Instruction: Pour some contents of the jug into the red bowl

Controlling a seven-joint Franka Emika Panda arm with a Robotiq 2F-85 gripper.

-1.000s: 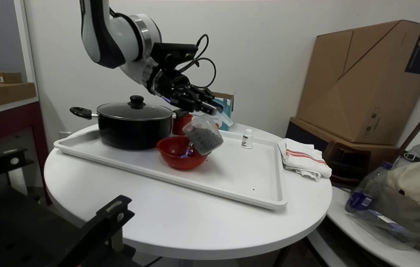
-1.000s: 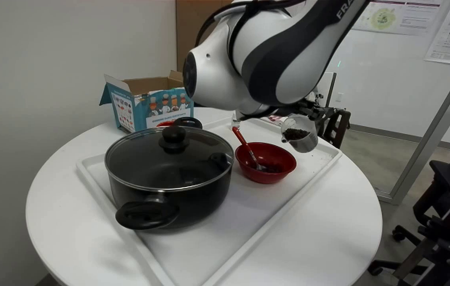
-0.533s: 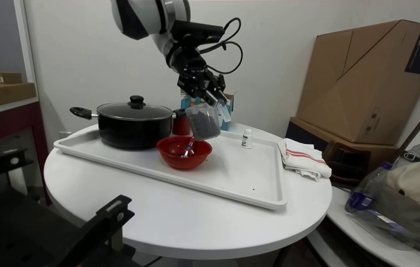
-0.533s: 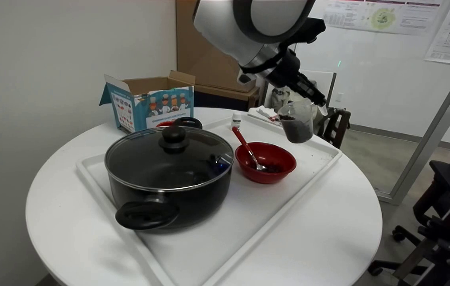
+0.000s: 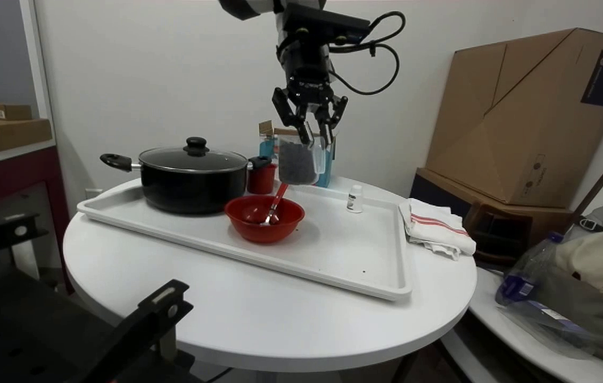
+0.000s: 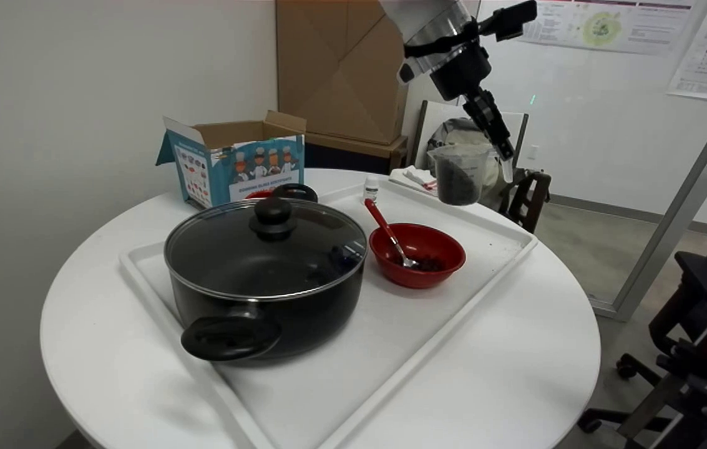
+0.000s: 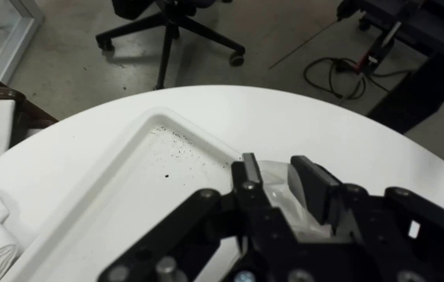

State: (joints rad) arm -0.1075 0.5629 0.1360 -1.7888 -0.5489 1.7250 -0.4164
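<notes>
I see the pincer [image 5: 318, 142] clenched on the handle of the jug [image 5: 298, 161], a finger on either side, holding it up in the air and close to upright. Dark grains [image 6: 455, 186] show through the jug's see-through wall, filling a good part of it. In both exterior views the jug hangs at one o'clock from the red bowl [image 6: 417, 279], higher than the rim and apart from it. The bowl sits on a white tray [image 5: 354, 250], with dark bits [image 6: 431, 263] in the bottom and a red-handled utensil [image 6: 382, 222] leaning inside, its handle slanting to eleven o'clock in an exterior view.

Taking the bowl as the dial's centre in an exterior view, the black lidded pot [image 5: 193, 191] stands at ten o'clock, a small white bottle [image 5: 355, 200] a little past two, and a folded white towel [image 5: 434, 226] with red stripes at three, just beside the tray on the round bench [image 5: 290, 319]. In an exterior view an open blue box [image 6: 259, 174] stands beyond the pot, between eleven and twelve o'clock from it. In the wrist view, dark specks [image 7: 180, 145] dot the tray toward ten o'clock from the pincer, gathered near a corner.
</notes>
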